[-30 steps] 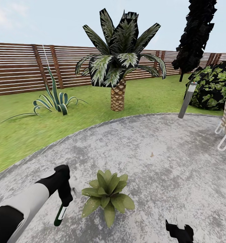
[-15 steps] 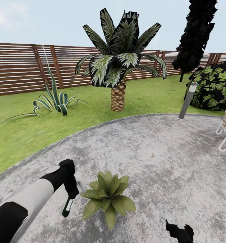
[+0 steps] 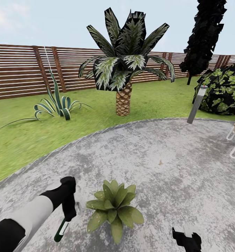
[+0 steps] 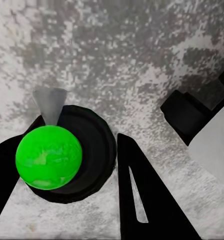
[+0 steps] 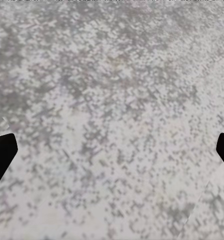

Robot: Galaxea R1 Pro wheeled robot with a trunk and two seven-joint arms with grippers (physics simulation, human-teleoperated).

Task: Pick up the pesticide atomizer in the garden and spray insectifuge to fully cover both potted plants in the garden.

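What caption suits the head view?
Left claw holds the pesticide atomizer beside a potted plant on the stone patio.

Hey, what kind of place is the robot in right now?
Most likely a fenced back garden: a green lawn around a round grey stone patio, a brown slatted fence behind, and a palm on the grass.

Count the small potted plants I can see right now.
1. The potted plant sits on the stone patio, just right of the bottle held in the left gripper. The second may be outside the picture.
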